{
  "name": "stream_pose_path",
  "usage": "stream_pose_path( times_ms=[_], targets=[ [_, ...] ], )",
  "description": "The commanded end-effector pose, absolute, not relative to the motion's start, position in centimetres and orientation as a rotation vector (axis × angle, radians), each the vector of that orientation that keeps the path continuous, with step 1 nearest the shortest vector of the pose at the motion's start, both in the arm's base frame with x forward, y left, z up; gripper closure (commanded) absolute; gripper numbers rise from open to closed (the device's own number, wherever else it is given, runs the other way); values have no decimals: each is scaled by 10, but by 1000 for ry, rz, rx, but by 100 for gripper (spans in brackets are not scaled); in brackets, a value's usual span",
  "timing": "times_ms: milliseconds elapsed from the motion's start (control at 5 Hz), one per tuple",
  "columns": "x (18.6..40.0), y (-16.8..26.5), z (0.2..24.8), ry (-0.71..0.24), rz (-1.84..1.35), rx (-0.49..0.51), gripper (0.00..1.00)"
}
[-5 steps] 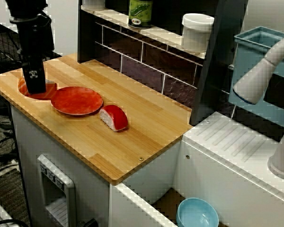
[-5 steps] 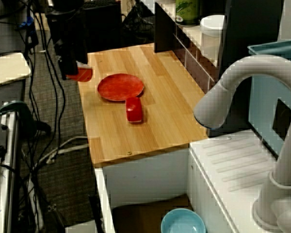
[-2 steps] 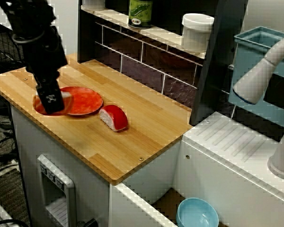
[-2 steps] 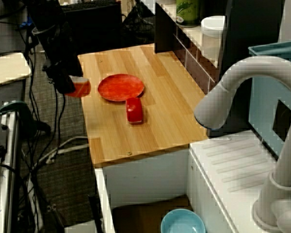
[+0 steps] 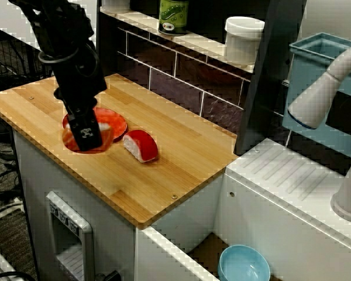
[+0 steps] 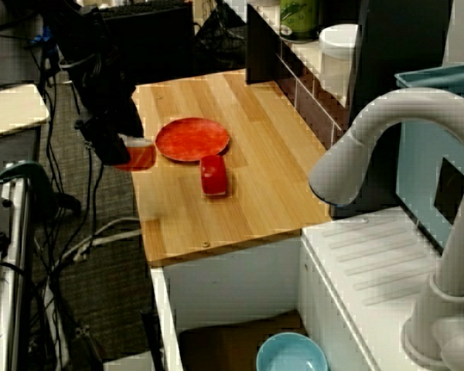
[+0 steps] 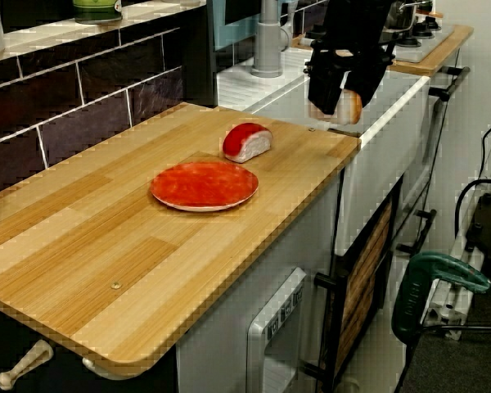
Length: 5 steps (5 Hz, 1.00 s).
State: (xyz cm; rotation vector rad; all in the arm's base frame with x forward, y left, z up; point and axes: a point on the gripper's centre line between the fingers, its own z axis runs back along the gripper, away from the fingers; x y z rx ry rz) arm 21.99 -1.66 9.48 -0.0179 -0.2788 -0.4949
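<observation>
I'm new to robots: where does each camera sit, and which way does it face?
View from the front: above a front corner of the wooden counter, facing the tiled wall; black arm and gripper show.
View from the sink end: high behind the white faucet, looking along the counter; arm at left.
View from the far end: low, facing the faucet; only the gripper, clamping an orange piece, shows.
All share the red plate and the red-and-white piece.

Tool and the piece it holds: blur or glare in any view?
Low view from the counter's end: tool and its orange piece fairly crisp, mild sheen on the red plate. Front view from above: piece smeared, edges jagged. View past the faucet: piece soft, faucet bulks large in the foreground.
</observation>
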Motion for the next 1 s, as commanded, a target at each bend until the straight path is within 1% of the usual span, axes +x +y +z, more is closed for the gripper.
stream_pose_path(
  times_ms=[0, 400, 800],
  targets=[
    [236, -45, 88, -164, -621, -214, 100],
    [253, -58, 44, -117, -599, -185, 100],
    [261, -50, 37, -96, -563, -188, 100]
  ],
)
